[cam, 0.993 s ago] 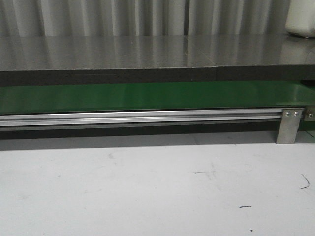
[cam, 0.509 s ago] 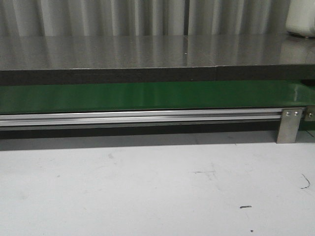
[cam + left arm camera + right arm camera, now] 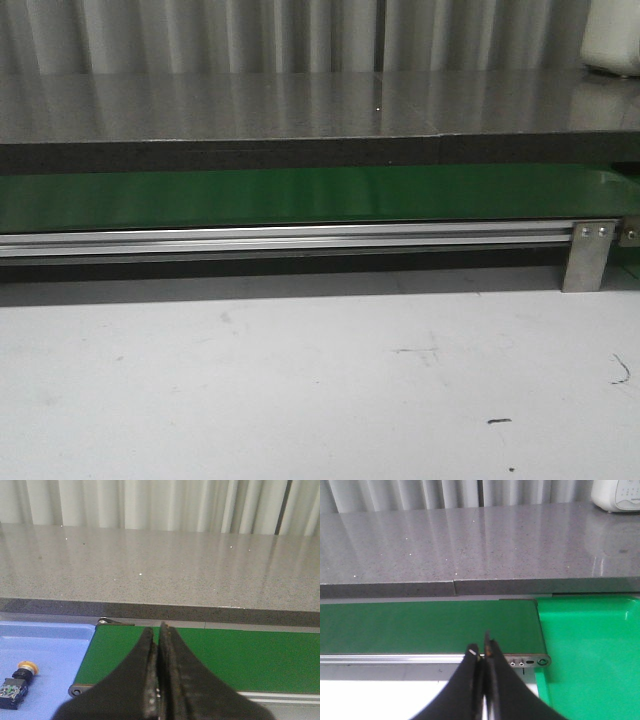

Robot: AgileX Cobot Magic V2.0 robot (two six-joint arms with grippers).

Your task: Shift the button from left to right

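Front view. A green belt runs left to right across the frame, carried on an aluminium rail with a metal bracket near the right edge. The white desk fills the foreground; a grey stone counter lies behind the belt. Neither arm nor the button shows here.

Left wrist view. The left gripper has its 2 black fingers pressed together with nothing between them, poised above the left end of the green belt. Just beside that belt end lies a blue tray. The button lies on its side in the tray, well apart from the fingers. Its long axis runs obliquely: the orange-yellow cap points toward the counter and slightly toward the belt, the black body toward the desk's near edge.

Right wrist view. The right gripper likewise has its 2 fingers closed on nothing, over the rail at the right end of the green belt. A green tray sits just beside that end. A white appliance stands on the counter at the far right.
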